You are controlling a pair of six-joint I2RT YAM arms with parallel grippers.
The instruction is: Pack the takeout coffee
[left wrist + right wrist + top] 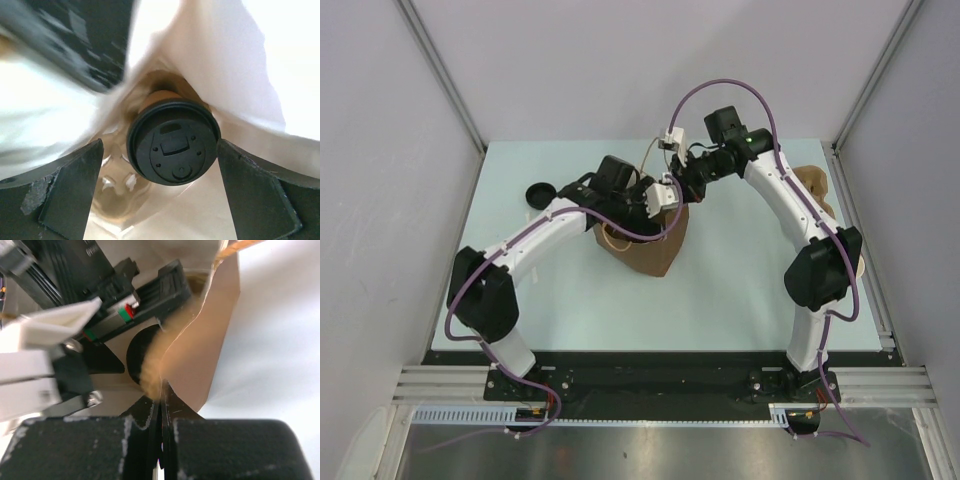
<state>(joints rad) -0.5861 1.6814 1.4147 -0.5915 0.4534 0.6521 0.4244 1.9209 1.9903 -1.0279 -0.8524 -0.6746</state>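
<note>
The takeout coffee [173, 142], a kraft cup with a black lid, sits inside the brown paper bag [650, 250], lid facing the left wrist camera. My left gripper [159, 150] reaches into the bag's mouth with its jaws wide open either side of the lid. The left finger [70, 190] stands well clear and the right finger's edge is very near the rim. My right gripper [161, 390] is shut on the bag's rim [200, 360] and holds it up. The lid [137, 352] shows dark behind that rim. In the top view both grippers meet over the bag's mouth [665, 195].
A round black object [540, 193] lies on the table left of the bag. A brown moulded carrier [815, 185] sits at the right edge behind the right arm. The left gripper's body [125, 295] is close in front of the right wrist camera.
</note>
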